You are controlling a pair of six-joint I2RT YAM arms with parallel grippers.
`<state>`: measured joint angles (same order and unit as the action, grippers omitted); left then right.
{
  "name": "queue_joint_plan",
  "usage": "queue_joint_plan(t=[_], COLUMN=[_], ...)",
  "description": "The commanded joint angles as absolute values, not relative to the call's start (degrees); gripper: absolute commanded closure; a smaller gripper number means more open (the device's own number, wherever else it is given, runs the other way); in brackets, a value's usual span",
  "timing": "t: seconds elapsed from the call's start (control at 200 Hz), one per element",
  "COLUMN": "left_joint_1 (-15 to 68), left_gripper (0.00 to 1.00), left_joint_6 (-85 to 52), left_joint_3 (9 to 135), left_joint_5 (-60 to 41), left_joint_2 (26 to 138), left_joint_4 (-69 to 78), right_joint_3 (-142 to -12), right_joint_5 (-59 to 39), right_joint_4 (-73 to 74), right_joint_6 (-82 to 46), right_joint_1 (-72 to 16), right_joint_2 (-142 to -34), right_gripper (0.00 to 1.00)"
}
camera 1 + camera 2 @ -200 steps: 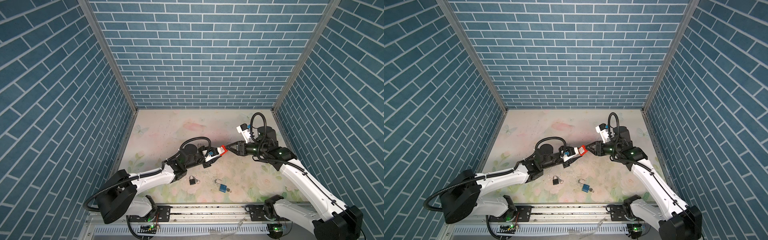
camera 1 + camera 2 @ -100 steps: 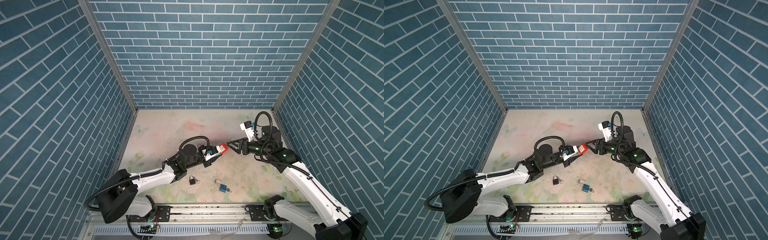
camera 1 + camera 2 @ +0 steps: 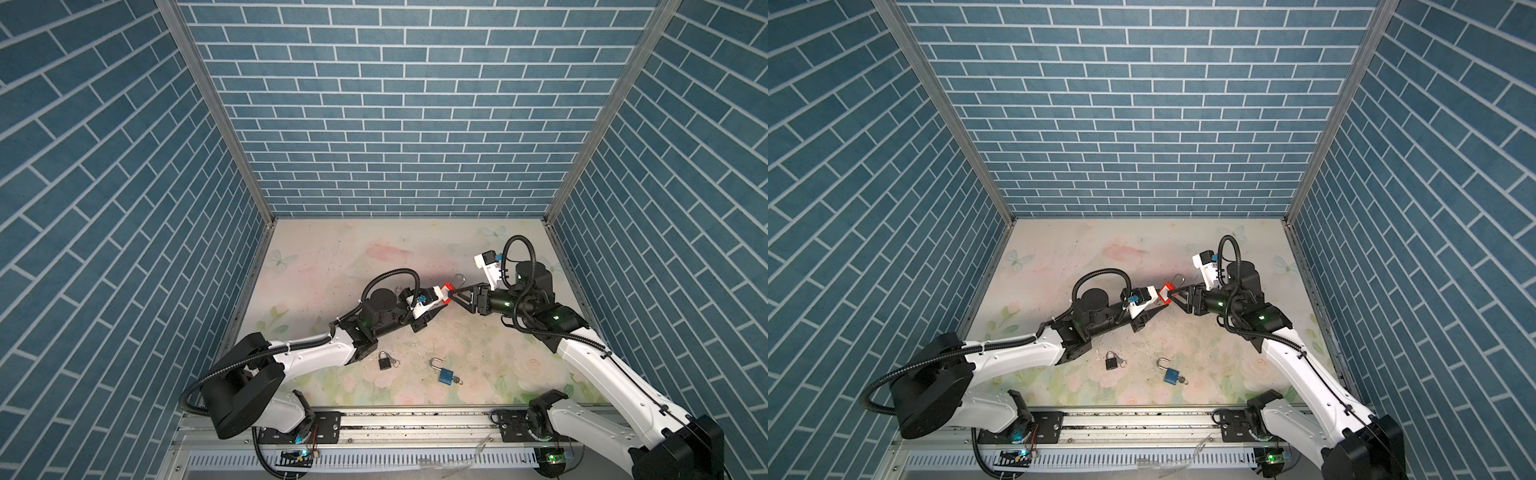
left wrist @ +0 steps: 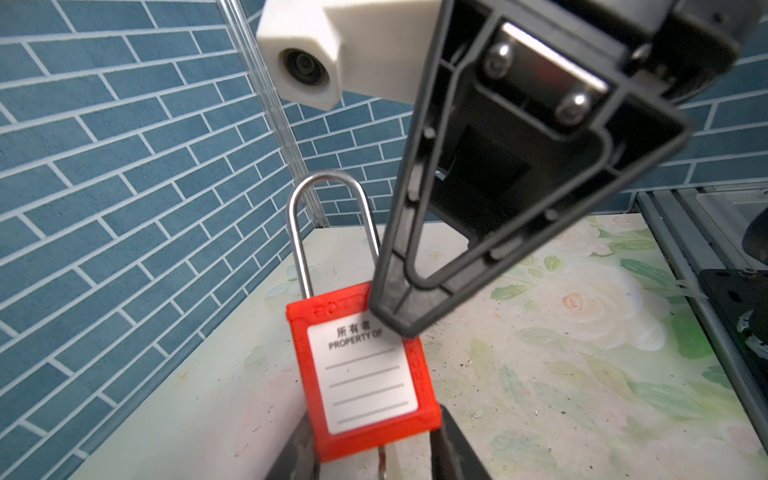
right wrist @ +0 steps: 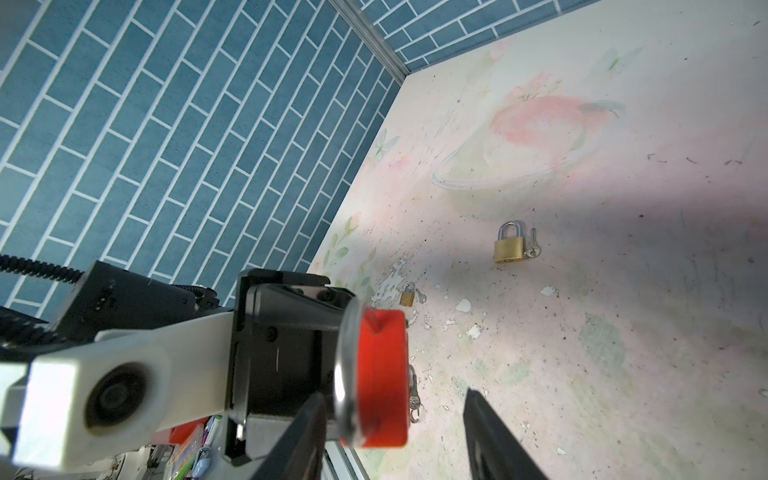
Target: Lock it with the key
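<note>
our left end effector (image 4: pixel 376 455) clamps the red padlock (image 4: pixel 365 374) by its lower body, above the desk (image 4: pixel 540 395), with a key (image 5: pixel 412 399) at its base. our right end effector (image 5: pixel 392 405) stands partly spread, one fingertip (image 4: pixel 392 316) against the padlock's top corner.

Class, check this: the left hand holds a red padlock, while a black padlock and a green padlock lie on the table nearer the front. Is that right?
One thing is wrong: the second padlock on the table is a blue padlock, not green, as both top views show. The left hand does hold the red padlock, and the black padlock lies on the table too.
</note>
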<state>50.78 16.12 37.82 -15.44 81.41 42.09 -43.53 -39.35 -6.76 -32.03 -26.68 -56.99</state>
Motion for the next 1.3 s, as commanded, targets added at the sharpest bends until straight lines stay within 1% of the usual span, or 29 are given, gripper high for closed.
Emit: queue_joint_plan(t=[0.0,0.135,0.315,0.635,0.68,0.725,0.84,0.92,0.935,0.96,1.135,1.295], left_joint_1=[51.4,51.8,52.1,52.3,52.3,52.2,52.2,52.2,52.2,52.2,51.7,50.9], left_gripper=[0.66,0.66,0.66,0.66,0.65,0.59,0.47,0.41,0.38,0.36,0.33,0.33], left_joint_6=[13.9,13.6,12.8,10.9,10.3,9.9,11.3,13.2,13.6,14.2,13.4,5.6], left_joint_3=[40.2,40.8,41.0,41.7,42.0,42.3,43.1,42.1,41.8,41.3,38.1,36.9], left_joint_5=[-14.6,-14.3,-14.0,-14.2,-13.6,-13.3,-12.1,-11.1,-11.1,-11.1,-11.7,-13.0], left_joint_2=[82.0,82.5,82.6,82.6,82.5,82.5,81.1,78.9,78.4,77.6,71.6,68.0], left_joint_4=[46.7,46.9,47.1,46.6,46.4,45.4,41.0,39.1,38.9,38.6,35.6,32.9], right_joint_3=[-42.3,-40.6,-40.0,-39.6,-39.6,-39.9,-40.3,-41.0,-41.2,-41.6,-43.8,-44.5], right_joint_5=[-38.5,-35.6,-35.0,-35.2,-35.2,-34.9,-33.7,-32.9,-32.9,-32.8,-33.4,-34.7], right_joint_4=[0.0,3.3,5.3,8.7,8.7,8.5,8.9,9.3,9.4,9.3,11.3,14.8], right_joint_6=[-34.2,-34.6,-35.2,-36.0,-35.8,-35.6,-34.9,-34.1,-33.9,-33.7,-33.8,-35.2], right_joint_1=[-27.9,-28.4,-28.6,-28.8,-28.8,-28.8,-28.9,-28.8,-28.7,-28.7,-28.6,-28.6], right_joint_2=[-55.4,-54.6,-55.5,-56.6,-56.6,-56.4,-55.1,-54.4,-54.3,-54.2,-54.8,-55.6], right_gripper=[0.48,0.53,0.6,0.83,0.87,0.89,0.9,0.91,0.91,0.91,0.91,0.91])
